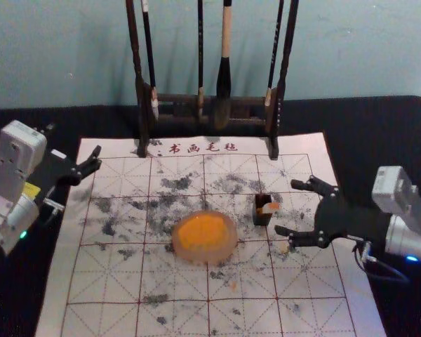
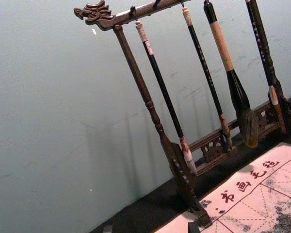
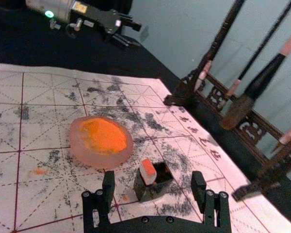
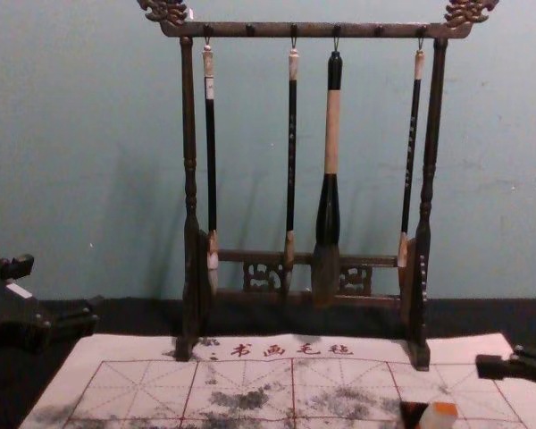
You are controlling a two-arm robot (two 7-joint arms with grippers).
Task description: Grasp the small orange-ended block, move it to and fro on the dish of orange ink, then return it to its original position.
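Note:
The small orange-ended block [image 1: 269, 208] leans in a dark open box [image 1: 262, 217], its orange end up; the right wrist view shows the block [image 3: 148, 171] tilted at the mouth of the box [image 3: 153, 190]. The dish of orange ink [image 1: 204, 237] lies on the mat, left of the box. My right gripper [image 1: 288, 208] is open just right of the box, fingers pointing at it; in the right wrist view the block lies beyond and between the tips of the right gripper [image 3: 153, 179]. My left gripper [image 1: 84, 163] is idle at the mat's left edge.
A wooden rack [image 1: 175, 112] with several hanging brushes stands at the mat's back edge, in front of a wall. The ink-stained mat [image 1: 161, 281] spreads over a dark table [image 1: 379, 126].

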